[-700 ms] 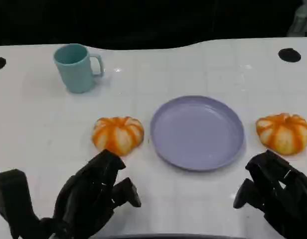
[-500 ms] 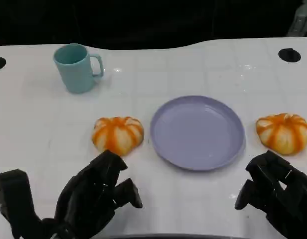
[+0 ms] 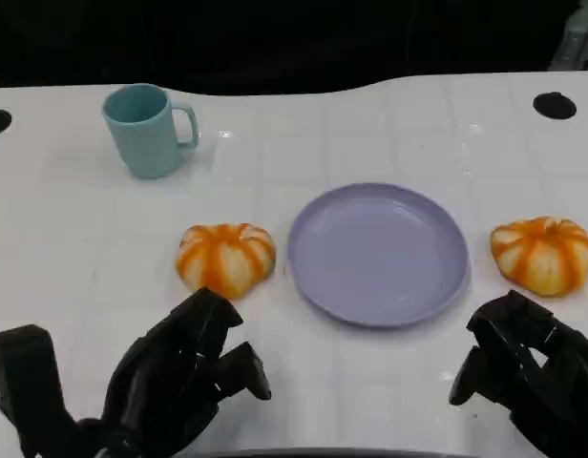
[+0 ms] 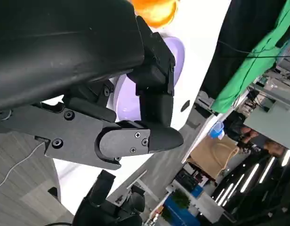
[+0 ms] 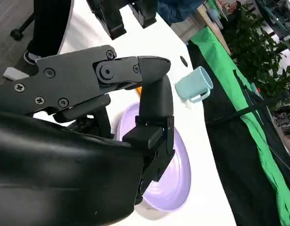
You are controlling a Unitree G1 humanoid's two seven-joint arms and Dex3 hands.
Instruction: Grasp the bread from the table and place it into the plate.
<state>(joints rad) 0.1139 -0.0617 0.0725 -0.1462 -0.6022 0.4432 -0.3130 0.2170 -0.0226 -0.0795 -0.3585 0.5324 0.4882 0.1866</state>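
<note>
Lying Either Side of the Plate

Two orange breads are lying on the white table [image 3: 74,239], one [image 3: 225,258] left and one [image 3: 542,254] right of the purple plate [image 3: 377,254]. Left hand [image 3: 184,372] and right hand [image 3: 523,367] are hovering near them, fingers parted, holding nothing.

The plate [image 3: 378,254] is set at the middle of the desk [image 3: 74,239]. One bread [image 3: 226,258] is placed just beside the plate's left rim, apart from it by a narrow gap; a second bread [image 3: 543,253] is placed to the plate's right, somewhat farther off. The mug [image 3: 147,130] is stood upright behind and to the left of the left bread, well apart from it. The left hand [image 3: 179,377] is held before the left bread, and the right hand [image 3: 523,367] before the right bread, neither touching its bread.
</note>
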